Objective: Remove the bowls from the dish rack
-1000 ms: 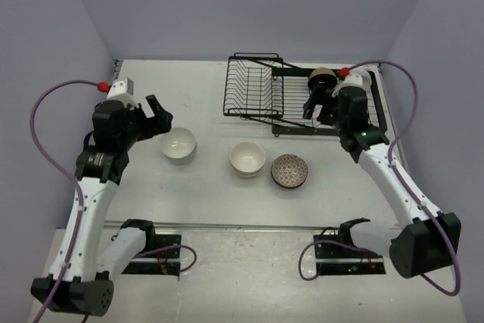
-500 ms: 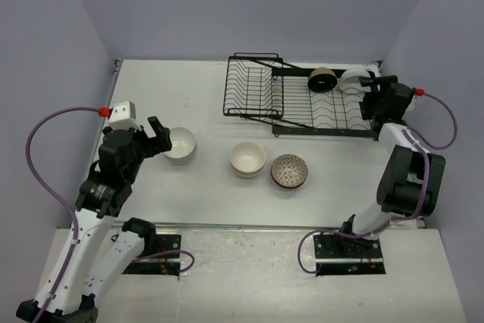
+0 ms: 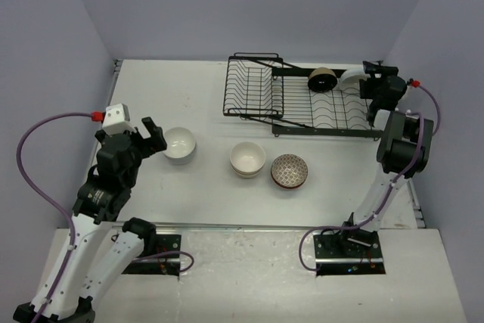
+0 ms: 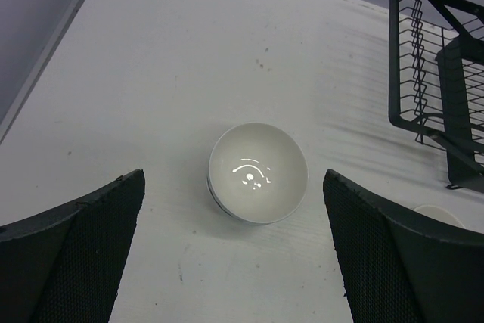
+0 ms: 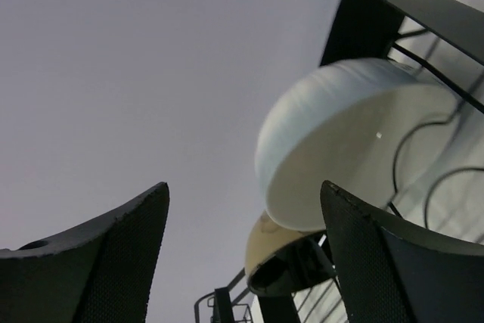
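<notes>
The pale grey table (image 3: 197, 96) carries a black wire dish rack (image 3: 257, 88) at its far side: an upright slotted section on the left joined to a longer flat tray running right.

The left arm's pincer (image 4: 233, 179) hangs above the table with its fingers spread wide and holding nothing. A plain white round ceramic bowl (image 4: 257, 173) sits upright on the table below the gap.

The right arm reaches to the far right end of the rack. Its pincer (image 5: 243, 187) is also spread wide and empty, pointing at two bowls standing on edge in the tray. The nearer one is a white ceramic bowl (image 5: 355, 134). Just behind it is a tan bowl with a black inside (image 3: 323, 79).

Near the table's middle, in front of the rack, a cream ceramic bowl (image 3: 248, 159) and a reddish-brown patterned bowl (image 3: 290, 171) stand upright just beside each other.
</notes>
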Motion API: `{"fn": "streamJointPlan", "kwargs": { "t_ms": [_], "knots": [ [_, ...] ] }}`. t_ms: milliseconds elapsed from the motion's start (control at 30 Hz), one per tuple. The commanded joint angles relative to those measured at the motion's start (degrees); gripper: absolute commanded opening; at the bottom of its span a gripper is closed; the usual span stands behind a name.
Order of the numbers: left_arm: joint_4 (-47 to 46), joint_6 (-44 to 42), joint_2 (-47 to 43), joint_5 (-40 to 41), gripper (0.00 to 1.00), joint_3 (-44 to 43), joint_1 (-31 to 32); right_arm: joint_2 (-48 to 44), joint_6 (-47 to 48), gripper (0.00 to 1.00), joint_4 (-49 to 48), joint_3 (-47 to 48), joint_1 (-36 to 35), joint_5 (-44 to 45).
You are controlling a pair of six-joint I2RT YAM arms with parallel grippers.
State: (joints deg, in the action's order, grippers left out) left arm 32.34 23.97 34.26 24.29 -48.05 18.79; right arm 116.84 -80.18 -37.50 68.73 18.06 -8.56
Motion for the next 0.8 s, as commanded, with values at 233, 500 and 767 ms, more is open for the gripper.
{"fn": "streamJointPlan", "kwargs": {
  "t_ms": [233,500,767],
  "knots": [
    [-2.19,-1.29,1.16,-0.56,1.00,0.86,0.29,10.34,-2.96,0.55,-10.40,9.67,0.31,-2.78],
    [-2.45,-1.38,1.95,-0.65,1.00,0.94,0.20,12.97,-2.96,0.41,-12.60,9.49,0.30,-3.22],
    [-2.81,-1.73,2.13,-1.00,1.00,1.12,0.20,14.30,-3.40,0.00,-20.77,7.92,0.30,-3.31]
  ]
}}
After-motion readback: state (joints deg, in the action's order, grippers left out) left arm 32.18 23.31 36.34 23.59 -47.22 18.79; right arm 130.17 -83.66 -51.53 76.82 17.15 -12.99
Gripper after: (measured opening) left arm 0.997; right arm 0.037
